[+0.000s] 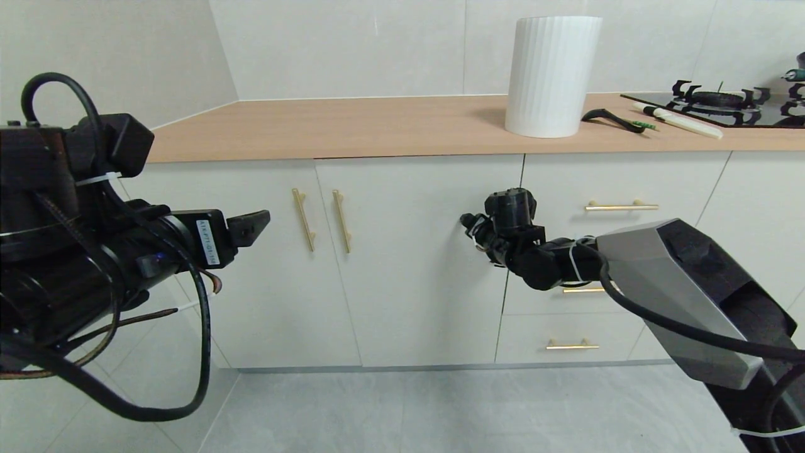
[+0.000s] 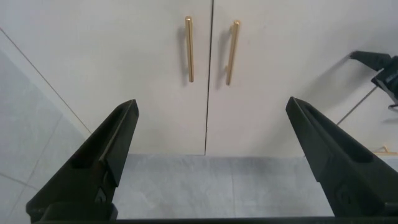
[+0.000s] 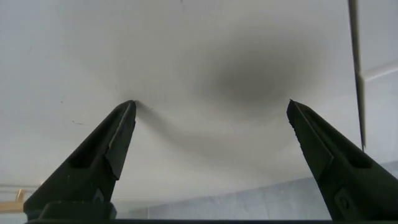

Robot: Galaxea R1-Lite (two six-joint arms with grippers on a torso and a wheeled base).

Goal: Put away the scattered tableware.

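On the wooden counter [image 1: 327, 129] a black curved utensil [image 1: 613, 118] and a long white utensil [image 1: 682, 121] lie beside a tall white ribbed container [image 1: 552, 75]. My left gripper [image 1: 259, 221] [image 2: 211, 104] hangs open in front of the lower cabinets, well below counter height, facing the two gold door handles [image 2: 210, 51]. My right gripper [image 1: 468, 222] [image 3: 211, 104] is also open, its tips very close to the white cabinet door [image 3: 205, 56], below the container. Neither gripper holds anything.
A black gas hob [image 1: 723, 100] sits at the counter's far right. Drawers with gold handles [image 1: 621, 206] are under the utensils, behind my right arm. Grey tiled floor [image 1: 440, 409] lies open in front of the cabinets.
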